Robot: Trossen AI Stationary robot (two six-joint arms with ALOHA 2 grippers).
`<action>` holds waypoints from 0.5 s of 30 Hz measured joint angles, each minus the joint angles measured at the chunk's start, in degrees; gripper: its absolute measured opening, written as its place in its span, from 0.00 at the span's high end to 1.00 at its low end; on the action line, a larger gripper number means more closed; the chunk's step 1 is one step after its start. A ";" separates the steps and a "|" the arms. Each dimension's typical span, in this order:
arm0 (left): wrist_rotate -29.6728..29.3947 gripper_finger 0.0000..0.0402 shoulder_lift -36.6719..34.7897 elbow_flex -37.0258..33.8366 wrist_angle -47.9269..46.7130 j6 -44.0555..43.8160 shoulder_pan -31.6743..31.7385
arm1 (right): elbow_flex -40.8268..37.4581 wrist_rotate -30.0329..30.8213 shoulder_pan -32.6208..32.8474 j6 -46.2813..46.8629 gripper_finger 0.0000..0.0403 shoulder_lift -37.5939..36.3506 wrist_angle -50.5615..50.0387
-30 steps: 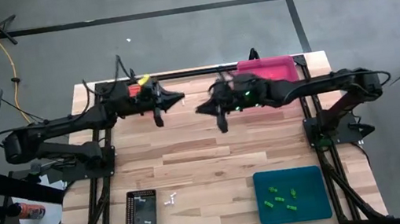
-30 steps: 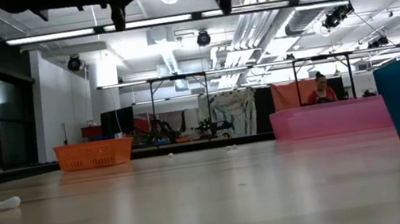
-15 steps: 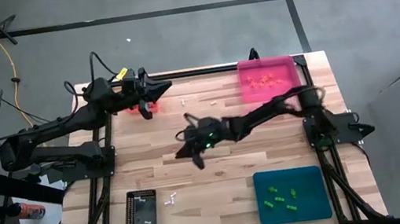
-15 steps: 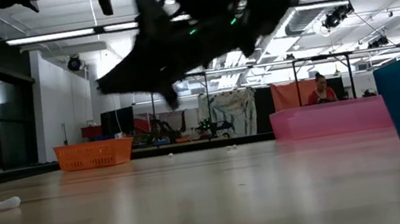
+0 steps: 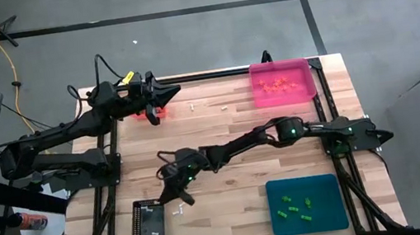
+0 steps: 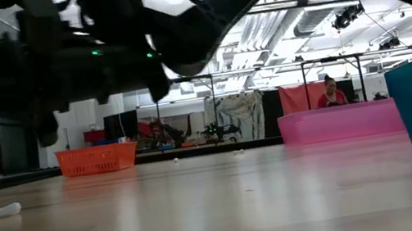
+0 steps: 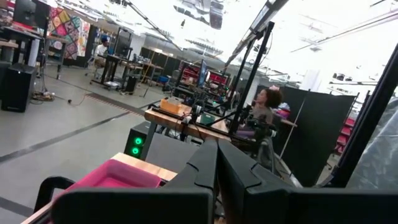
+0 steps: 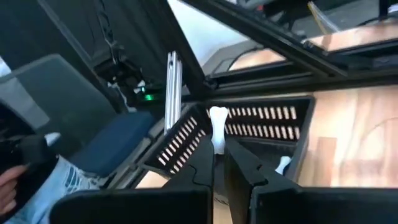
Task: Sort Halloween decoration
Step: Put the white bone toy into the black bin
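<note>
Right wrist view: the right gripper (image 8: 219, 163) is pinched shut on a small white bone trinket (image 8: 217, 129), which stands up from the fingertips; under it lies the black tray (image 8: 261, 132), at the table's (image 5: 221, 137) near left; the left gripper (image 5: 178, 96) hangs closed and empty by the far edge; green trinkets (image 5: 297, 209) lie in the teal tray (image 5: 329, 187); orange ones in the pink tray (image 5: 304, 89).

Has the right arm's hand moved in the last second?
Yes. The right hand swung from beside the pink tray at the table's far edge across to the near-left, and now hovers by the black tray.
</note>
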 joint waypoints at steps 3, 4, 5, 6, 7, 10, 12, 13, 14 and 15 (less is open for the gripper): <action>0.00 1.00 0.00 0.00 0.02 0.00 0.00 | 4.72 -0.38 0.45 -0.89 0.98 2.23 -4.90; 0.00 1.00 0.00 0.00 0.02 0.00 0.00 | 5.65 -0.36 0.66 -0.92 0.98 2.75 -5.74; 0.00 1.00 0.00 0.00 0.00 0.00 0.00 | 6.36 -0.22 0.81 -0.93 0.98 3.18 -5.97; 0.00 1.00 0.00 0.00 0.02 0.00 0.00 | 6.81 0.13 1.00 -0.92 0.98 3.38 -6.02; 0.00 1.00 0.00 -0.02 0.00 0.00 0.00 | 7.04 0.55 1.22 -0.95 0.98 3.41 -6.01; 0.00 1.00 0.00 0.00 0.02 0.00 0.00 | 7.17 2.15 1.80 -0.77 0.94 3.33 -6.25; 0.00 1.00 0.00 -0.02 0.02 0.00 0.00 | 7.17 2.33 2.00 0.42 0.89 3.33 -7.15; 0.01 1.00 0.00 -0.01 0.02 0.00 0.00 | 7.17 2.49 2.10 0.81 0.86 3.33 -7.61; 0.01 1.00 0.00 -0.02 0.02 0.00 0.00 | 7.17 2.99 2.14 0.89 0.82 3.33 -8.04; 0.02 1.00 0.00 -0.02 0.01 0.00 0.00 | 7.17 3.43 2.22 0.91 0.78 3.33 -8.43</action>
